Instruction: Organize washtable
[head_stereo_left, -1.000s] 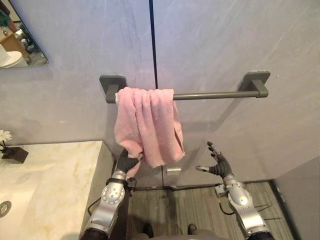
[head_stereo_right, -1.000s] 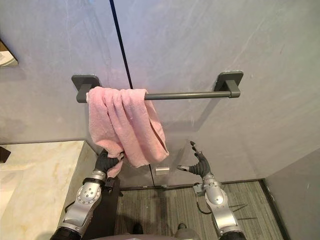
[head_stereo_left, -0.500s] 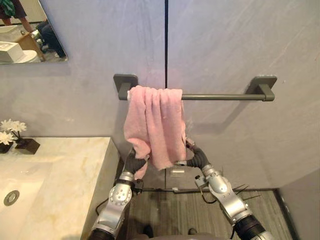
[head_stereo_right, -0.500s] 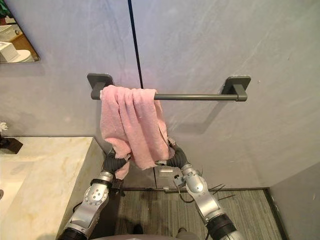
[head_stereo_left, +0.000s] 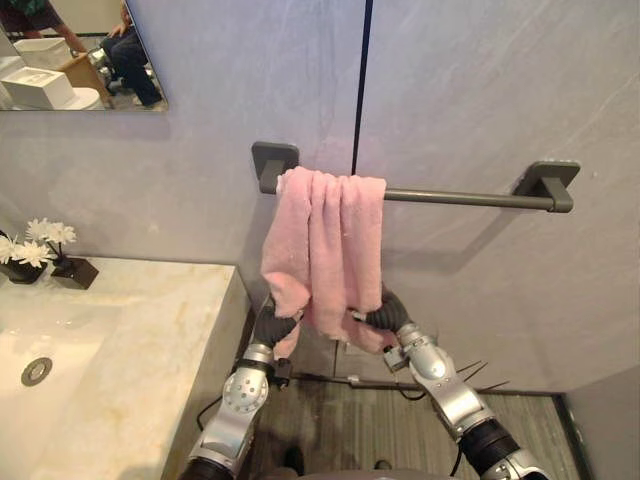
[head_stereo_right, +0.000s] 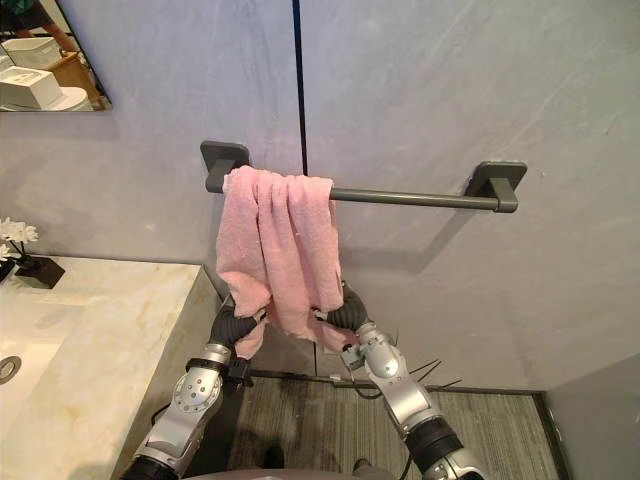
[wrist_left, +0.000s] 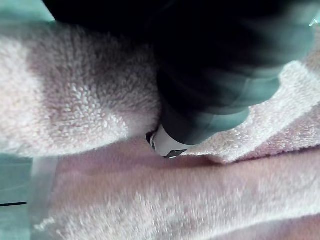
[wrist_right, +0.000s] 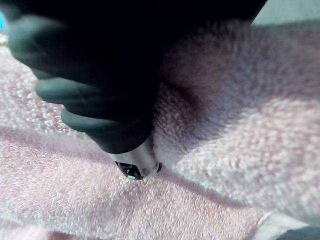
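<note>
A pink towel (head_stereo_left: 325, 245) hangs bunched over the left end of a grey wall bar (head_stereo_left: 460, 198). My left hand (head_stereo_left: 272, 328) is shut on the towel's lower left corner. At the lower right edge, my right hand (head_stereo_left: 388, 315) is curled into the cloth and partly hidden behind it. In the left wrist view the dark cover of the left hand (wrist_left: 210, 100) presses into pink terry (wrist_left: 100, 100). In the right wrist view the right hand (wrist_right: 100, 100) is likewise buried in the towel (wrist_right: 225, 125).
A marble counter (head_stereo_left: 130, 340) with a sink drain (head_stereo_left: 37, 371) lies at the left, its edge close to my left arm. A small pot of white flowers (head_stereo_left: 40, 240) stands at its back. Above it hangs a mirror (head_stereo_left: 70, 55). Below is striped flooring (head_stereo_left: 380, 420).
My right hand came up and left from open air to the towel's lower right edge and closed on it. The left hand kept its grip. The camera has turned left.
</note>
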